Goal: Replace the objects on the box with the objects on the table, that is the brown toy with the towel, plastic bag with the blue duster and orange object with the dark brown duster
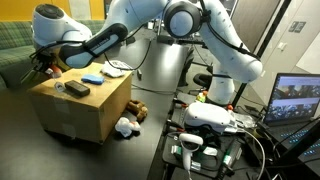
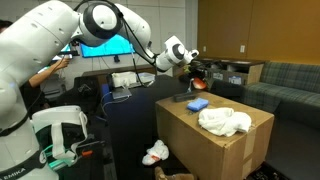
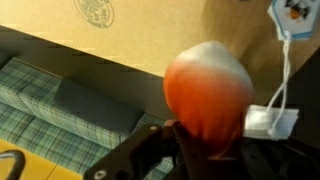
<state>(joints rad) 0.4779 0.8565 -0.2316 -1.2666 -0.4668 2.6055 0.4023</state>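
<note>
My gripper is shut on the orange object, a rounded orange-red ball that fills the middle of the wrist view. In both exterior views the gripper holds it at the far edge of the box, slightly above its top. On the box top lie the dark brown duster, the blue duster and the white towel. The brown toy and the plastic bag lie on the dark table surface beside the box.
A green plaid sofa stands just behind the box. The robot's white base and a laptop stand on one side. A lit monitor is behind the arm.
</note>
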